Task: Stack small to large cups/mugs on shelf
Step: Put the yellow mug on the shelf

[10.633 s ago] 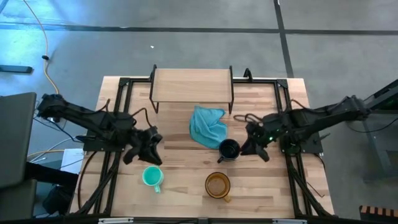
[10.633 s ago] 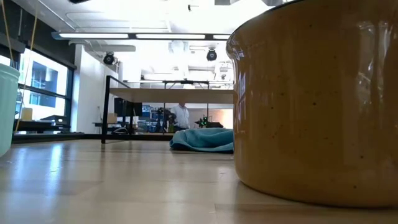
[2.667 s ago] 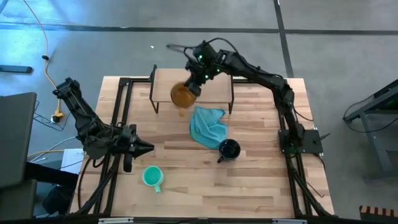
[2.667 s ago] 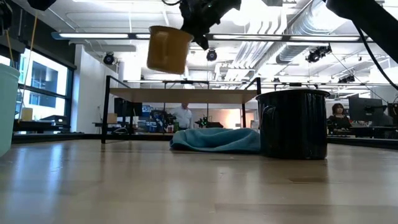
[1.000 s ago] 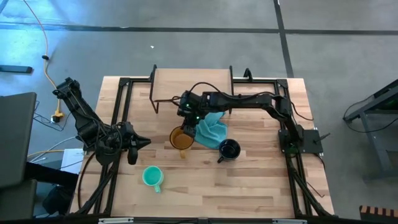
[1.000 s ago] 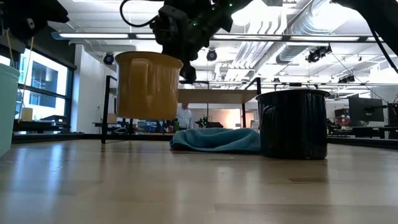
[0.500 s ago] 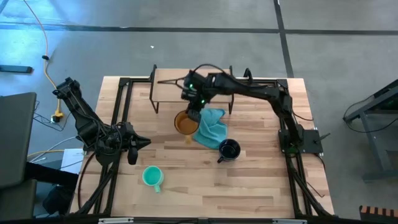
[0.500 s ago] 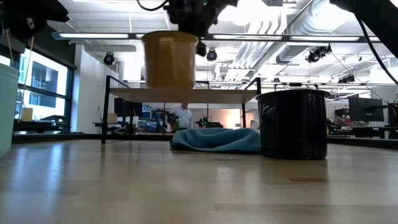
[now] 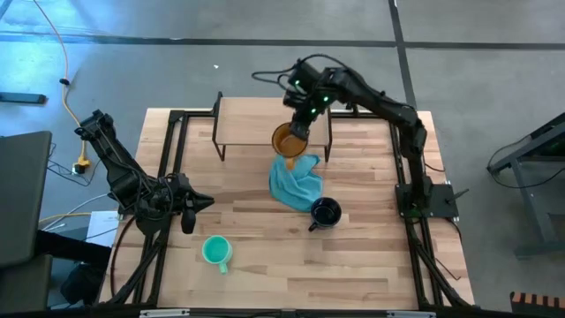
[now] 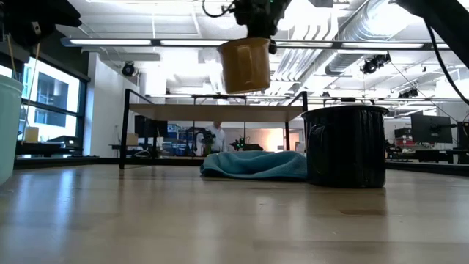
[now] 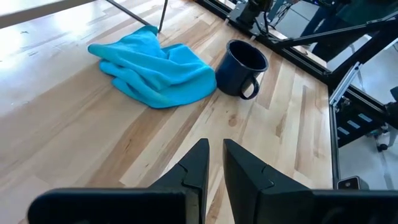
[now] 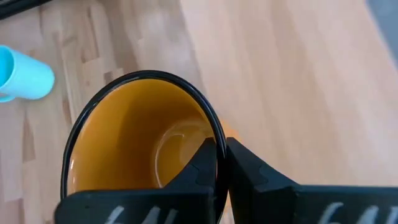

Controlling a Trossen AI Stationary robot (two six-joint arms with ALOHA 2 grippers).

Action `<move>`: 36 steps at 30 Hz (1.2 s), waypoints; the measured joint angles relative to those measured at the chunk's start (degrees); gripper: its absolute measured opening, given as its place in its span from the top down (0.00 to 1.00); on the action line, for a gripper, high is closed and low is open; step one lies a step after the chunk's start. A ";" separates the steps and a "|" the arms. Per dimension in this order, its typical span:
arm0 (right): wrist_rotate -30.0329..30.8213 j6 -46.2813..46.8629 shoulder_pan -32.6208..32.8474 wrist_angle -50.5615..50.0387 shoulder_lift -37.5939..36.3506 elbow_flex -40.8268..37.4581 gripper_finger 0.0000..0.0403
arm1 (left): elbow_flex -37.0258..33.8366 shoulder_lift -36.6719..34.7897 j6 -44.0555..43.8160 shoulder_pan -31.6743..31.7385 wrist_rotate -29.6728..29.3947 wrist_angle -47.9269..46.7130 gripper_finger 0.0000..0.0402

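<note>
amber mug [image 9: 289, 140] moved over shelf [image 9: 256, 121] | right fingers [image 12: 219, 163] clamped on rim | left fingers [image 11: 214, 163] together

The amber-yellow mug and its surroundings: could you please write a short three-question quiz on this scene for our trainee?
1. True or false: the amber-yellow mug rests on the light-wood shelf on black metal legs.
2. Which gripper holds that mug? A) left gripper B) right gripper C) neither
3. Fill in: the dark navy mug stands on the plank tabletop beside the crumpled light blue ____.

Key:
1. False: in the low view it hangs clear above the shelf.
2. B: its fingers pinch the rim, one inside and one outside; the left gripper, fingers almost together, waits near the small teal-green mug.
3. cloth
</note>
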 joint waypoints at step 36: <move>-13.64 -18.26 -17.81 1.18 -0.47 0.00 1.00 | 0.00 0.00 -3.32 0.00 -2.78 -1.49 0.91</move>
